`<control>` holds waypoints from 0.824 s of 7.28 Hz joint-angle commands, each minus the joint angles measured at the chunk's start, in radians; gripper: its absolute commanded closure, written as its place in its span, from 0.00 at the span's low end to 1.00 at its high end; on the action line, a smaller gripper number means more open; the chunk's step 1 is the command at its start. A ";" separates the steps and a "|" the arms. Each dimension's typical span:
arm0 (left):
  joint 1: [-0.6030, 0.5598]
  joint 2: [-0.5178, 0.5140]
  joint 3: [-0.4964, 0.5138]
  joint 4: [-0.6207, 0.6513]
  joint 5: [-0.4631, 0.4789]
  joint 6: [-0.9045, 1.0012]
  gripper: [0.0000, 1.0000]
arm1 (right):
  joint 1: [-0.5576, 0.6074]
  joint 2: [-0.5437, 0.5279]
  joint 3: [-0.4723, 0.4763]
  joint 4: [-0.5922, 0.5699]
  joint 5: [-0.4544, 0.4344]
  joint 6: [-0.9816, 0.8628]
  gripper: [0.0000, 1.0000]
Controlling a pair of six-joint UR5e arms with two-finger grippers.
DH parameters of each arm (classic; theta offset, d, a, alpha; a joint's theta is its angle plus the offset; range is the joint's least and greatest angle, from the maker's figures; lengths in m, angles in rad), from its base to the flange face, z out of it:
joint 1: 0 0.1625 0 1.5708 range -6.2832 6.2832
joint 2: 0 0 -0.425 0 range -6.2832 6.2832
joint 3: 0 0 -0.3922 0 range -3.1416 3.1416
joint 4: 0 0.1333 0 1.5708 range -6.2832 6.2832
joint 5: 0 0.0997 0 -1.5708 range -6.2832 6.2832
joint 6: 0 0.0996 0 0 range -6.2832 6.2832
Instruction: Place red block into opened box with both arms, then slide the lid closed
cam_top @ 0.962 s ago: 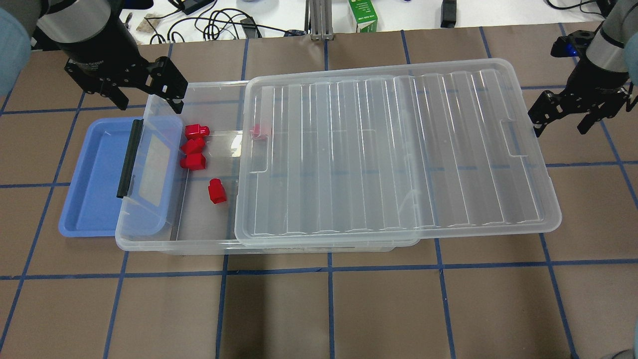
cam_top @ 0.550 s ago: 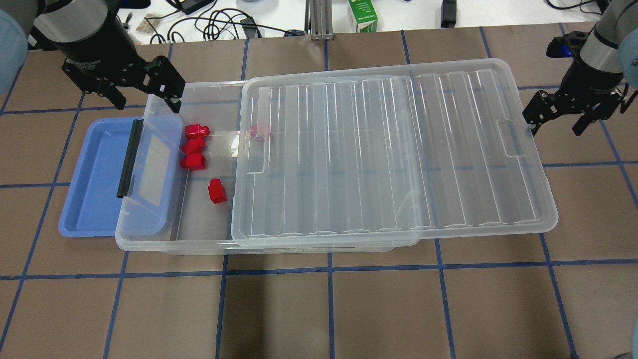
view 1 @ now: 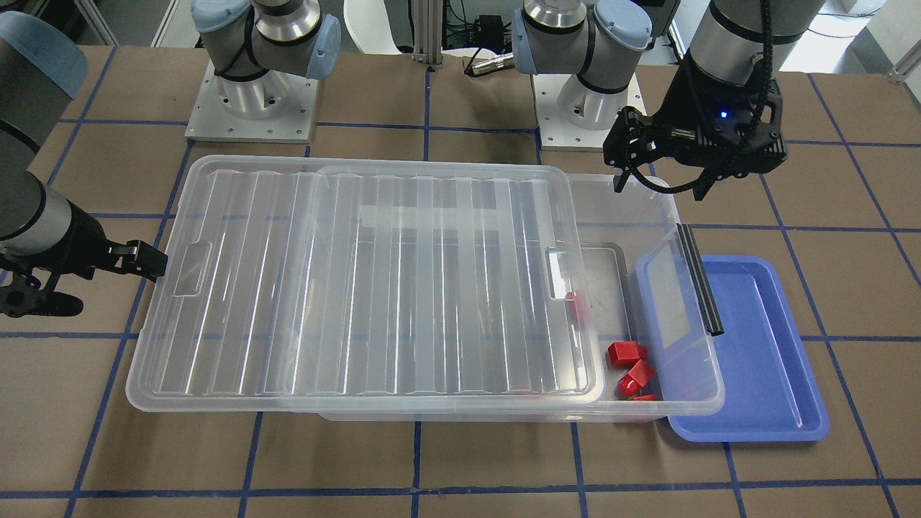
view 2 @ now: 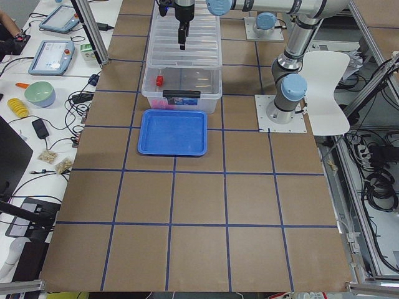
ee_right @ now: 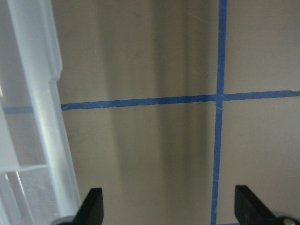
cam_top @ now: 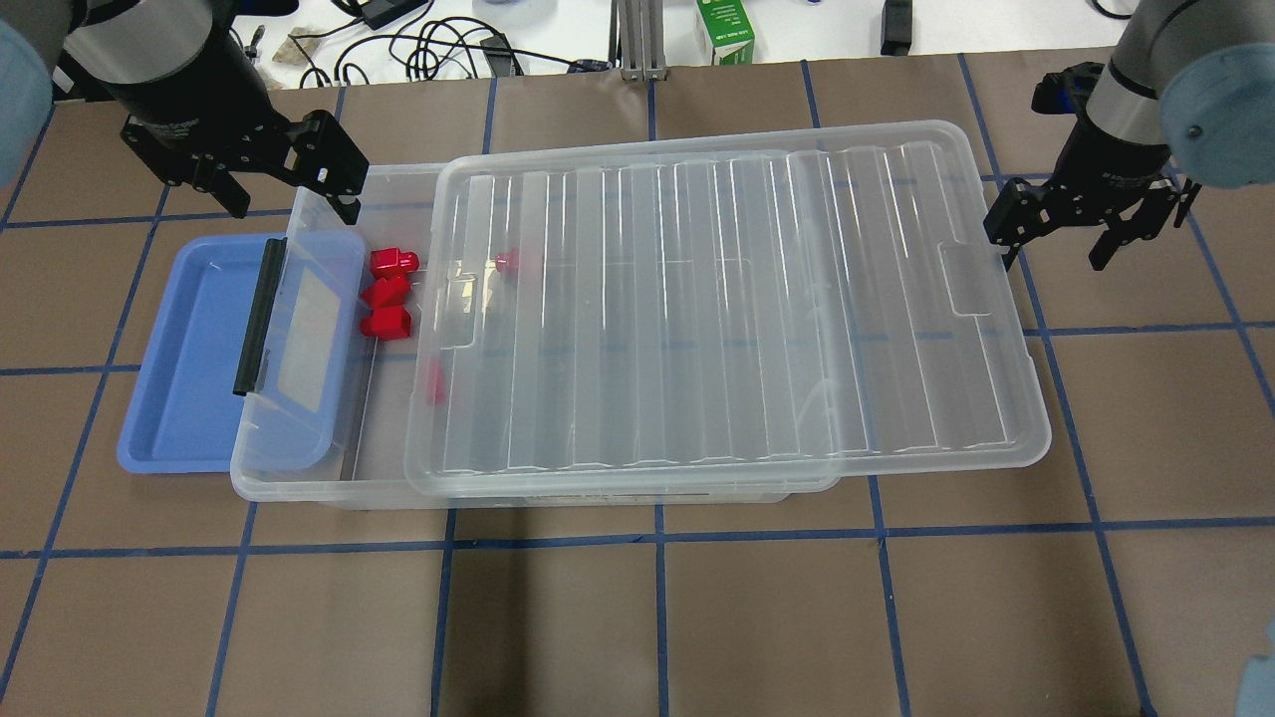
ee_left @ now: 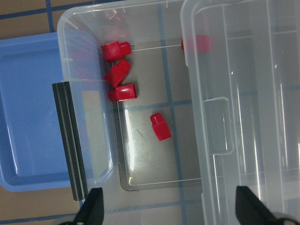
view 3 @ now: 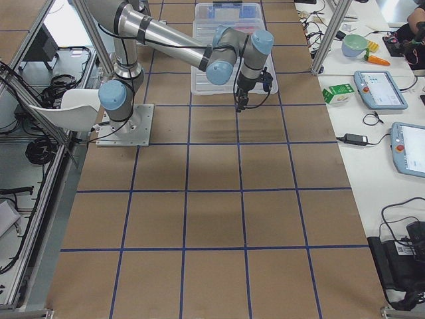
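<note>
Several red blocks [cam_top: 388,292] [ee_left: 123,93] lie in the uncovered left end of the clear box [cam_top: 299,490] [view 1: 709,403]; two more show through the lid. The ribbed clear lid [cam_top: 737,299] [view 1: 360,288] rests on the box, covers most of it and overhangs its right end. My left gripper [cam_top: 289,191] [view 1: 660,188] hangs open and empty over the box's back left corner. Open too, my right gripper [cam_top: 1051,255] [view 1: 101,284] is at the lid's right short end, one finger against its edge [ee_right: 42,108].
A blue tray [cam_top: 189,349] lies partly under the box's left end, where a black latch strip [cam_top: 259,314] sits. A green carton [cam_top: 725,30] and cables line the table's far edge.
The lid has slid left over the box and now covers one more red block. My right gripper has moved left along with the lid's end. The left gripper has stayed put.
</note>
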 commanded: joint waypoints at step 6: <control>0.000 0.012 -0.002 -0.009 0.048 0.000 0.00 | 0.179 0.010 -0.002 -0.008 0.040 0.316 0.00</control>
